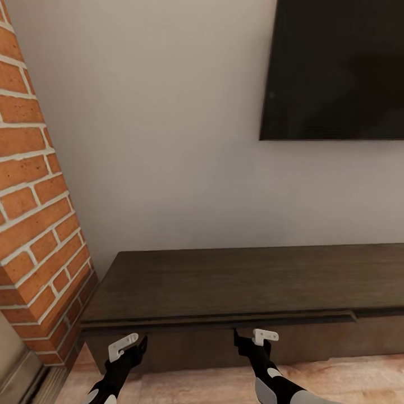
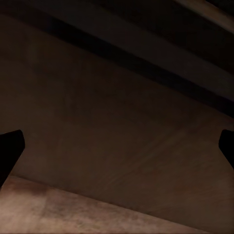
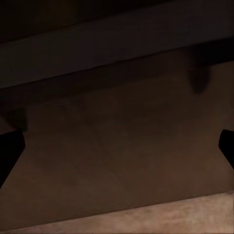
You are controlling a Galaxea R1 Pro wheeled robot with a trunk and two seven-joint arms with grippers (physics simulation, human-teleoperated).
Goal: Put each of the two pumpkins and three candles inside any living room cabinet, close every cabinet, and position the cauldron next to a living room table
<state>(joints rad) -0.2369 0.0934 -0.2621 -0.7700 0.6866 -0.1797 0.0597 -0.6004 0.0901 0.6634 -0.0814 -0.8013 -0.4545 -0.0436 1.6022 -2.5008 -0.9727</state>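
Left gripper point(image 1: 141, 343) and right gripper point(image 1: 238, 340) both sat right up against the dark front of the cabinet point(image 1: 235, 280) in the head view, around 7 and 6 o'clock, nothing in them. The cabinet ran long side to side along the wall point(image 1: 168, 140), from the brick fireplace point(image 1: 33, 213) at 9 o'clock off past 3, TV point(image 1: 336, 67) up at 1.

Left wrist view: fingers point(image 2: 9, 153) spread wide, just the drawer front point(image 2: 112, 136) between them, floor point(image 2: 58, 209) below.

Right wrist view: same deal, fingertips point(image 3: 9, 153) wide apart, empty, facing the front panel point(image 3: 122, 146).
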